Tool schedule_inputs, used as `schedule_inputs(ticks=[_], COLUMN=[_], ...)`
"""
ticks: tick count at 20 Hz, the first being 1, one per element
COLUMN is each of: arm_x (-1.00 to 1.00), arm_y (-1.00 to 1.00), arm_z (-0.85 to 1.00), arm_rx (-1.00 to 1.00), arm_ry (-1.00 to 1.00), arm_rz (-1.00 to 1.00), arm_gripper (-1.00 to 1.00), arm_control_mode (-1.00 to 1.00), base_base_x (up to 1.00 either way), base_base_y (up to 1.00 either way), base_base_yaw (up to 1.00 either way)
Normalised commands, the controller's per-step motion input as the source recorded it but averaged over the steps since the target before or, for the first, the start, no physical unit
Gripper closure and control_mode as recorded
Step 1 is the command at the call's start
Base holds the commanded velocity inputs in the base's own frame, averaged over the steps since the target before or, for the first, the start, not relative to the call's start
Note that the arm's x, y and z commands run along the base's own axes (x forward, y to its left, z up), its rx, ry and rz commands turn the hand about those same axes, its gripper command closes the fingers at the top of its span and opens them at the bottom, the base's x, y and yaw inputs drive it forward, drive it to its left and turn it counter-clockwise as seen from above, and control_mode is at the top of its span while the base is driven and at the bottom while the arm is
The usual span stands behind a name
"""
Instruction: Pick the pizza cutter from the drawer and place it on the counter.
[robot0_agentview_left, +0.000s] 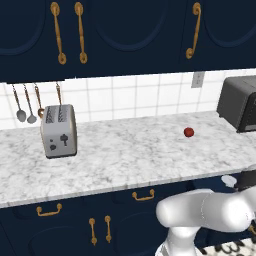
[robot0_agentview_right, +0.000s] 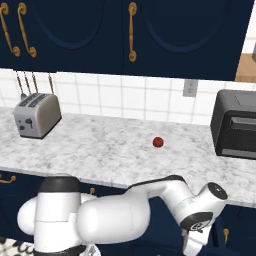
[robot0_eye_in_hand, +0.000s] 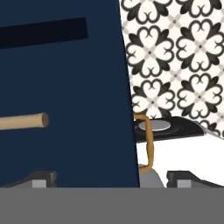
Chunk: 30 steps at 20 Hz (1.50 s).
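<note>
In the hand view a tan wooden handle, the pizza cutter (robot0_eye_in_hand: 24, 121), lies on the navy floor of the drawer (robot0_eye_in_hand: 78, 78) and pokes in from the left edge; its wheel blade is cut off by the frame. My gripper (robot0_eye_in_hand: 113, 181) is open above the drawer, its fingertips (robot0_eye_in_hand: 42, 178) spread wide. One tip is over the drawer and the other past the drawer's front edge, near a brass pull (robot0_eye_in_hand: 148, 144). The marbled counter (robot0_agentview_left: 130, 150) (robot0_agentview_right: 110, 145) runs across both base views, and my arm (robot0_agentview_right: 200, 220) reaches down below its edge.
On the counter stand a silver toaster (robot0_agentview_left: 59, 131) (robot0_agentview_right: 36, 115), a small red fruit (robot0_agentview_left: 188, 132) (robot0_agentview_right: 158, 142) and a black toaster oven (robot0_agentview_left: 240, 104) (robot0_agentview_right: 235, 124). Long spoons (robot0_agentview_left: 25, 102) hang on the tiled wall. Patterned floor (robot0_eye_in_hand: 179, 48) lies beyond the drawer.
</note>
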Motion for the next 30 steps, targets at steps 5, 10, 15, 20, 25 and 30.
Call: schedule_inputs(ticks=[5, 10, 15, 20, 25, 30], arm_x=[0.00, -0.22, -0.93, -1.00, -1.00, -1.00], arm_y=[0.00, -0.12, -0.88, -1.00, -1.00, -1.00], arm_z=[-0.57, -0.56, -0.22, 0.03, 0.00, -0.02], arm_rx=[-0.25, -0.23, -0.09, 0.00, 0.00, 0.00], arm_ry=[0.00, 0.07, 0.13, 0.02, 0.00, -0.02], arm_rz=[0.00, 0.01, 0.00, 0.00, 0.00, 0.03], arm_gripper=[-1.00, -1.00, -1.00, -1.00, -1.00, -1.00], arm_control_mode=[-1.00, -1.00, -1.00, -1.00, -1.00, -1.00], base_base_x=[0.00, 0.00, 0.00, 0.00, 0.00, 0.00], base_base_y=[0.00, 0.00, 0.00, 0.00, 0.00, 0.00], base_base_yaw=[0.00, 0.00, 0.00, 0.00, 0.00, 0.00])
